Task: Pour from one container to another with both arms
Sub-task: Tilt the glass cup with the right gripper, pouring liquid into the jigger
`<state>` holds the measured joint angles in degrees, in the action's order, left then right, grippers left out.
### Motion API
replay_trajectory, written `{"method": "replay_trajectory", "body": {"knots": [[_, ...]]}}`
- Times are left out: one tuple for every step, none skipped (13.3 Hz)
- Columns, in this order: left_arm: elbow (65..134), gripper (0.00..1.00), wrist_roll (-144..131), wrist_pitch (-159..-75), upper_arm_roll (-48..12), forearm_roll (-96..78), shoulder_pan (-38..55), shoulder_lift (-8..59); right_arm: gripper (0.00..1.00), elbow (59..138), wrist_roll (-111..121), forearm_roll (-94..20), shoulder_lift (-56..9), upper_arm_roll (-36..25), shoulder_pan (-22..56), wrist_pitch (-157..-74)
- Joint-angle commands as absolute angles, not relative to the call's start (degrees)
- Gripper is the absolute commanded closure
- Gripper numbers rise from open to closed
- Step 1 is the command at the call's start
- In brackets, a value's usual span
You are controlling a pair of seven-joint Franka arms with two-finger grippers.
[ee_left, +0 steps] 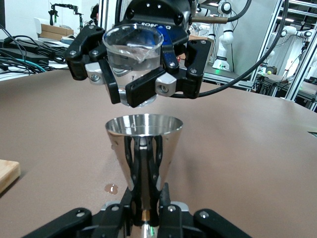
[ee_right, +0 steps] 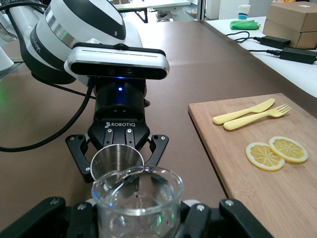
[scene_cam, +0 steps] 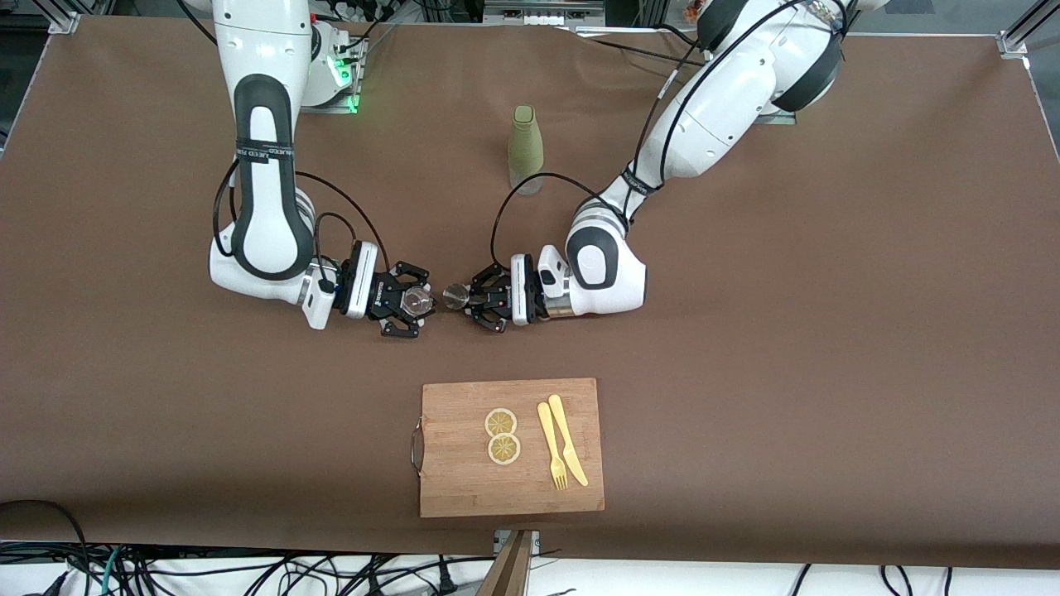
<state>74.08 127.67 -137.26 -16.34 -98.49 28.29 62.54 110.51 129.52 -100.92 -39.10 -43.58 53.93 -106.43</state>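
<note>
My right claw [scene_cam: 416,302] is clamped around a clear glass beaker [ee_right: 137,201], holding it upright with a little clear liquid in the bottom and its spout turned toward the other claw. My left claw [scene_cam: 465,299] is closed on a steel cone cup [ee_left: 143,148], mouth up, its stem pinched between the fingers [ee_left: 148,171]. The two claws face each other tip to tip over the middle of the table [scene_cam: 828,331], the beaker just beside the cup and a little higher.

The left claw's body reads ROBOTIQ in white letters; a black band round my right forearm carries white writing I cannot read.

One small wet spot [ee_left: 111,188] lies on the brown table near the cup. One green bottle [scene_cam: 525,149] stands upright between my two arms, closer to the table's base-side edge than the claws, with a black cable from my left arm looping in front of its foot. One wooden board [scene_cam: 464,488] with a metal handle [scene_cam: 416,448] lies near the table's camera-side edge, nearer the camera than both claws. On it are two lemon slices [scene_cam: 501,435], touching, and beside them one yellow fork [scene_cam: 551,445] and one yellow knife [scene_cam: 568,439], side by side. Nothing lies between the claws and the board.
</note>
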Motion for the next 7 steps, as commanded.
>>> {"method": "replay_trajectory", "body": {"knots": [[72.07, 1.00, 128.06, -138.16, -16.17, -100.11, 29.00, 63.37, 0.83, 112.32, 130.34, -99.93, -36.91, -44.21, 54.84, -106.43], [72.16, 1.00, 128.06, -138.16, -16.17, -100.11, 29.00, 63.37, 0.83, 112.24, 130.34, -99.93, -36.91, -44.21, 54.84, -106.52], [72.16, 1.00, 128.06, -138.16, -16.08, -100.11, 29.00, 63.37, 0.83, 112.24, 130.34, -99.67, -36.91, -44.21, 55.02, -106.87], [72.07, 1.00, 127.97, -138.16, -16.17, -100.11, 29.00, 63.37, 0.83, 112.06, 129.99, -99.15, -36.91, -44.21, 55.11, -107.40], [72.07, 1.00, 128.06, -138.16, -16.08, -100.11, 29.00, 63.37, 0.83, 111.71, 129.90, -99.05, -36.91, -44.21, 55.72, -108.01], [72.07, 1.00, 128.06, -138.16, -16.08, -100.11, 29.00, 63.37, 0.83, 111.62, 129.90, -99.05, -37.00, -44.21, 55.90, -108.28], [72.16, 1.00, 128.06, -138.16, -16.08, -100.11, 29.00, 63.37, 0.83, 111.53, 129.82, -99.05, -37.00, -44.30, 56.16, -108.72]]}}
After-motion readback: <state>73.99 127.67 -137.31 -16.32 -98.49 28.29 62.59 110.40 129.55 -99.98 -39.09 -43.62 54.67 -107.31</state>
